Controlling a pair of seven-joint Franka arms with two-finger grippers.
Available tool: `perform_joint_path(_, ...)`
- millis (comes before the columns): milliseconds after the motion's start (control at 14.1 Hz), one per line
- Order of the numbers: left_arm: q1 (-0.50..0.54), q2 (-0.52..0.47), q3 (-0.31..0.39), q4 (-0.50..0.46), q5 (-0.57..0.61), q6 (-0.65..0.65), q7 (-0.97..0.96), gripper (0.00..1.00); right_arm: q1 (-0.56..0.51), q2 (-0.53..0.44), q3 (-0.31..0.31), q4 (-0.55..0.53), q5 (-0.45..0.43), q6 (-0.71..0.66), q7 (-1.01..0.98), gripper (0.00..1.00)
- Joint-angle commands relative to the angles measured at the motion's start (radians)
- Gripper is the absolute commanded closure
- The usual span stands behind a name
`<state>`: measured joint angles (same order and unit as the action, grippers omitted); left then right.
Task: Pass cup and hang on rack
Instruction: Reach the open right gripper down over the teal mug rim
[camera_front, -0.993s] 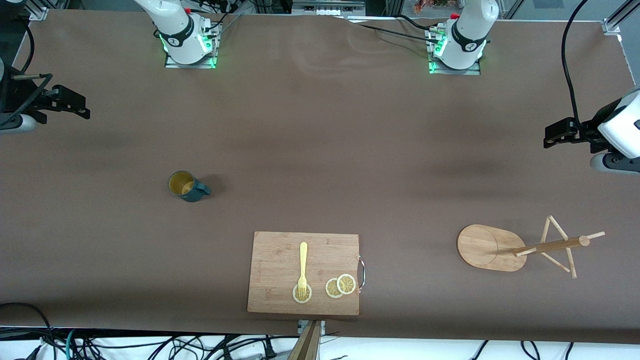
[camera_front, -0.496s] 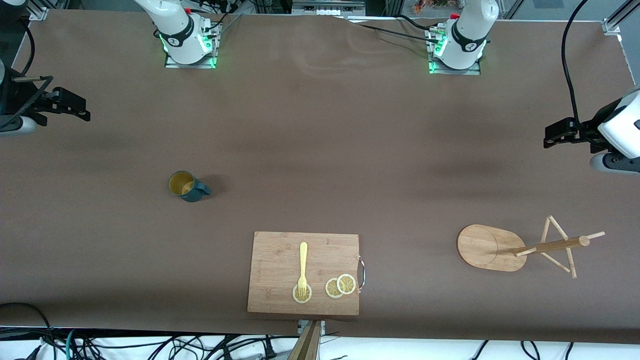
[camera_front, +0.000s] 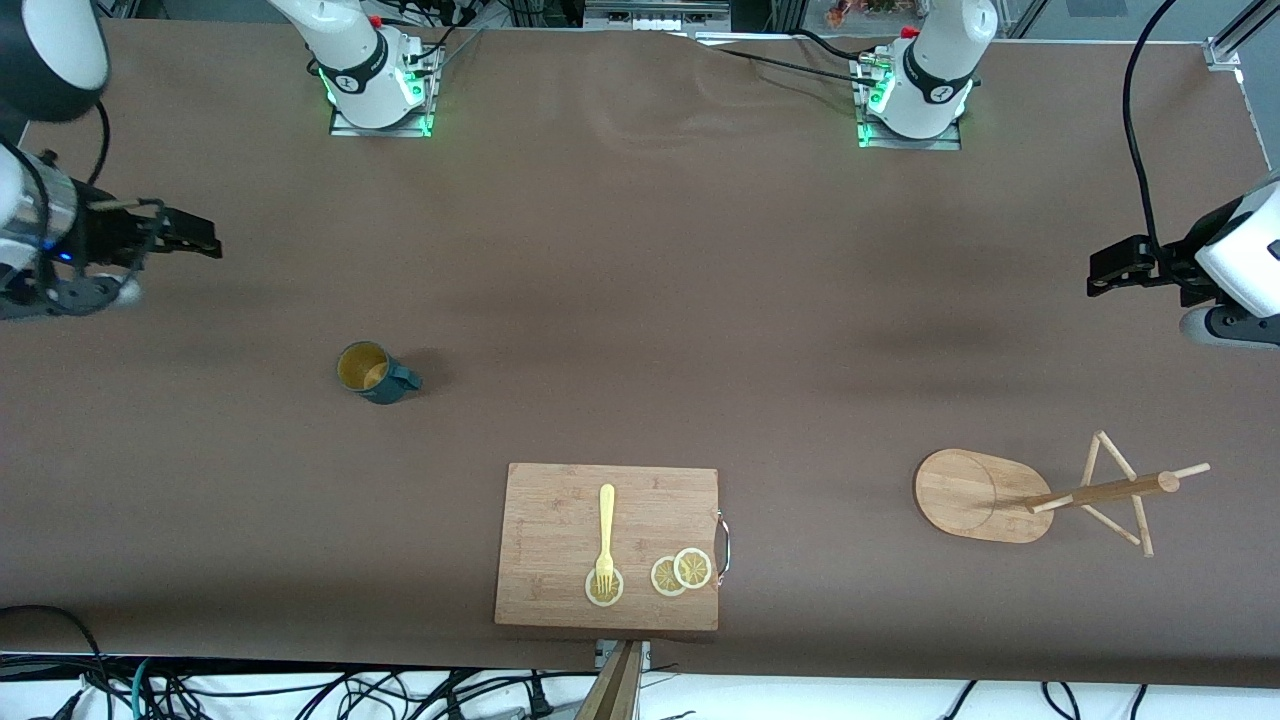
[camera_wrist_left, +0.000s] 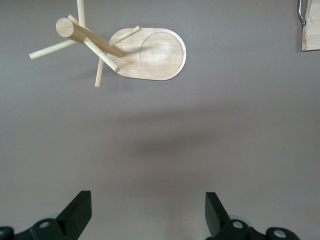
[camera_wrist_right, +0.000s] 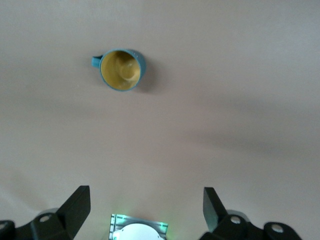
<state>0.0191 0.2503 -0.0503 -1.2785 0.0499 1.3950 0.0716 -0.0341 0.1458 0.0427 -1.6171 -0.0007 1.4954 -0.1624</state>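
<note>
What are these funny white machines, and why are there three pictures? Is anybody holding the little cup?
They are two robot arms bolted to a brown table. The big picture looks down from a high camera. The other two come from small cameras on each arm's wrist. The right gripper is up over the table near the cup, open and empty. The left gripper waits at its own end, open and empty too. Nobody holds the cup: it stands upright on the table. The rack for hanging it stands toward the left arm's end. A cutting board carries a yellow fork and lemon slices.
</note>
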Motion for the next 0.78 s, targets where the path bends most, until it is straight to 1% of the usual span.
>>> perform_joint_path(0, -0.002, 0.014, 0.004, 0.030, -0.021, -0.002, -0.006, 0.00, 0.011, 0.040, 0.002, 0.002, 0.008, 0.020, 0.003, 0.00)
perform_joint_path(284, -0.002, 0.014, 0.004, 0.030, -0.022, -0.002, -0.006, 0.00, 0.046, 0.096, 0.002, -0.004, 0.008, 0.239, 0.001, 0.00)
perform_joint_path(567, -0.002, 0.014, 0.003, 0.030, -0.021, -0.002, -0.004, 0.00, 0.082, 0.156, 0.002, -0.009, 0.007, 0.405, -0.005, 0.00)
perform_joint_path(709, -0.002, 0.014, 0.004, 0.030, -0.022, -0.002, -0.006, 0.00, 0.088, 0.184, 0.002, -0.036, 0.007, 0.497, -0.009, 0.00)
